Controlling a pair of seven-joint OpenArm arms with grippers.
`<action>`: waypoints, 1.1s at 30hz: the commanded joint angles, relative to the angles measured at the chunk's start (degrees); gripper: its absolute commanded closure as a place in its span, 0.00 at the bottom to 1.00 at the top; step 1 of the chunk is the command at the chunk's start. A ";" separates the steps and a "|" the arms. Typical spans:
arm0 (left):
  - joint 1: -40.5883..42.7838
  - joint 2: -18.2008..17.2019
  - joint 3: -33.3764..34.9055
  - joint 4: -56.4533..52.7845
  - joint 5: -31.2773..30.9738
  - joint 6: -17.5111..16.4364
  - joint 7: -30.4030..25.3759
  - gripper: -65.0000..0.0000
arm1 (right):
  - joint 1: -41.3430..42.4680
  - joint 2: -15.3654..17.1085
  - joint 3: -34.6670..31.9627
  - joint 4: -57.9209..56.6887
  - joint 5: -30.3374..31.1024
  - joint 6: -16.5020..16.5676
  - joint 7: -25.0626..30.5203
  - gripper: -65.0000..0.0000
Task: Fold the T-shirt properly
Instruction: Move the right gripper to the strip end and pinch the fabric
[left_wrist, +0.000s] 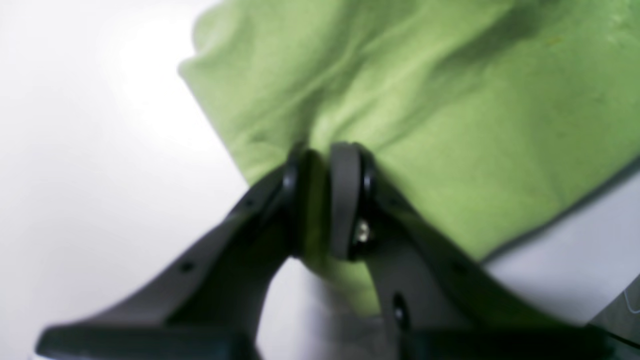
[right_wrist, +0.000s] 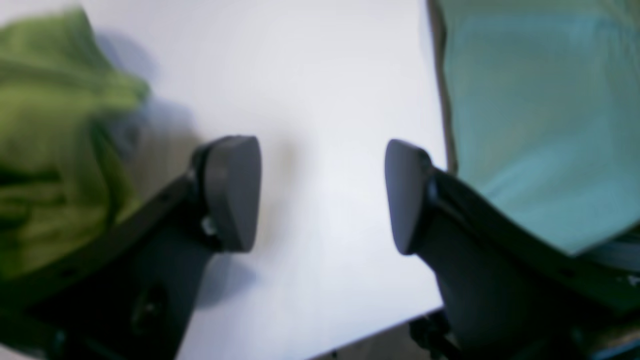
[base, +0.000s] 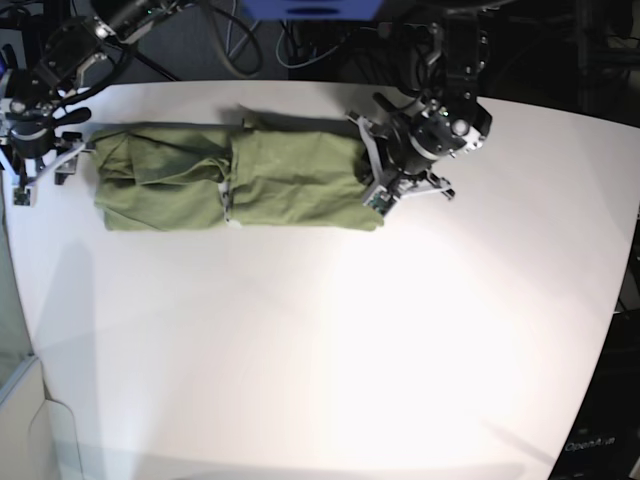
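Close up from the left wrist, we see the left gripper (left_wrist: 325, 200) pinching an edge of the T-shirt (left_wrist: 440, 115). Its two pads are pressed together with green cloth between them. We think we should keep this pinch tight so the cloth does not slip out.

From the right wrist, we see the right gripper (right_wrist: 322, 195) spread wide with nothing in it, over the white table (right_wrist: 320, 75). The T-shirt (right_wrist: 50, 140) sits just to its left. We think this arm should grab the near end of the shirt too.

From above, we see the T-shirt (base: 240, 180) lying as a long strip on the far side of the table (base: 350, 350). The left gripper (base: 375, 195) is at its right end and the right gripper (base: 45, 160) is at its left end. We think both ends should move together, so the fold stays neat.
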 joint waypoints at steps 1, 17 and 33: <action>1.39 -0.22 -0.12 -0.95 3.56 -0.89 7.10 0.88 | 0.78 0.33 -0.19 2.19 1.36 -0.47 0.81 0.40; 0.95 -0.13 0.06 -0.95 3.56 -0.89 7.19 0.88 | -1.42 -2.13 -7.31 9.31 1.80 -0.47 -2.36 0.41; 0.95 -0.22 -0.03 -0.95 3.74 -0.89 7.28 0.88 | 7.11 0.77 -9.15 9.23 4.26 -0.47 -32.25 0.31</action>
